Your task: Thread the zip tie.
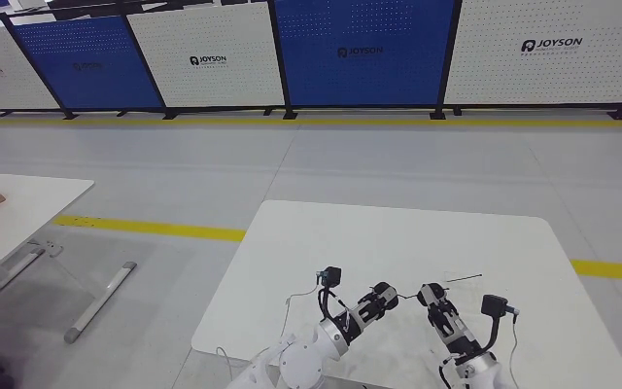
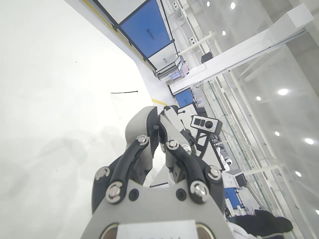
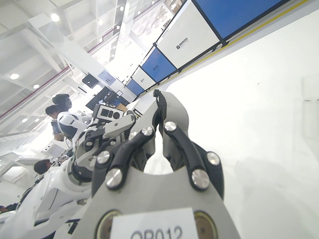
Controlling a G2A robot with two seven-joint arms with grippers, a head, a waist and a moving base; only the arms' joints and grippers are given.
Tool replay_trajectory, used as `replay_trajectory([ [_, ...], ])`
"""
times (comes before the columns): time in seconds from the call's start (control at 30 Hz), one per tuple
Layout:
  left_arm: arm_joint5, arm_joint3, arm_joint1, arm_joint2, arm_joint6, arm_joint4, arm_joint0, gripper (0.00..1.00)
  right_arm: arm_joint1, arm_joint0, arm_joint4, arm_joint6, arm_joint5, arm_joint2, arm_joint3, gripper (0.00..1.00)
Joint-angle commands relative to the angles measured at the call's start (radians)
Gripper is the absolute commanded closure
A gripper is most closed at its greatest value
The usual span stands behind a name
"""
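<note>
In the top view both arms sit at the lower edge of the frame over the white desk (image 1: 389,233), their tips facing each other. The left gripper (image 1: 386,293) is lower centre and the right gripper (image 1: 431,292) is just right of it. A thin dark zip tie (image 1: 408,295) runs across the small gap between them, and each end meets a set of jaws. The left jaws are clenched, pads pressed together, with the tie's end pinched at their tip. The right jaws are also clenched, and in the right wrist view a small black end of the tie pokes out past the fingertips (image 3: 172,105). A second zip tie (image 1: 465,279) lies flat on the desk, up and to the right of the right gripper, apart from both arms
</note>
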Motion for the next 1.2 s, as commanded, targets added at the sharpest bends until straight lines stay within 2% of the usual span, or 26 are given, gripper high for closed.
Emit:
replay_trajectory([
  [0.0, 0.0, -0.006, 0.001, 0.0, 0.003, 0.009, 0.004, 1.0, 0.0, 0.0, 0.0, 0.0, 0.0, 0.0, 0.001, 1.0],
  [0.27, 0.013, -0.011, 0.002, 0.004, 0.017, 0.047, 0.007, 1.0, -0.001, -0.003, -0.001, -0.003, 0.0, 0.003, 0.0, 1.0],
  [0.43, 0.021, -0.013, 0.002, 0.006, 0.034, 0.069, 0.009, 0.89, -0.001, -0.004, -0.003, -0.004, 0.0, 0.004, -0.001, 1.0],
  [0.73, 0.026, -0.025, 0.005, 0.011, 0.054, 0.122, 0.022, 0.82, -0.002, -0.008, -0.019, -0.007, 0.0, 0.005, -0.004, 1.0],
  [0.9, 0.039, -0.025, 0.005, 0.029, 0.032, 0.148, 0.021, 0.73, -0.004, -0.013, -0.028, -0.012, 0.0, 0.004, -0.009, 1.0],
  [1.03, 0.045, -0.018, 0.003, 0.037, 0.033, 0.146, 0.014, 0.75, -0.005, -0.016, -0.031, -0.011, 0.0, 0.002, -0.012, 1.0],
  [1.17, 0.053, -0.011, 0.001, 0.044, 0.033, 0.149, 0.007, 0.85, -0.005, -0.018, -0.034, -0.013, 0.0, 0.003, -0.013, 1.0],
])
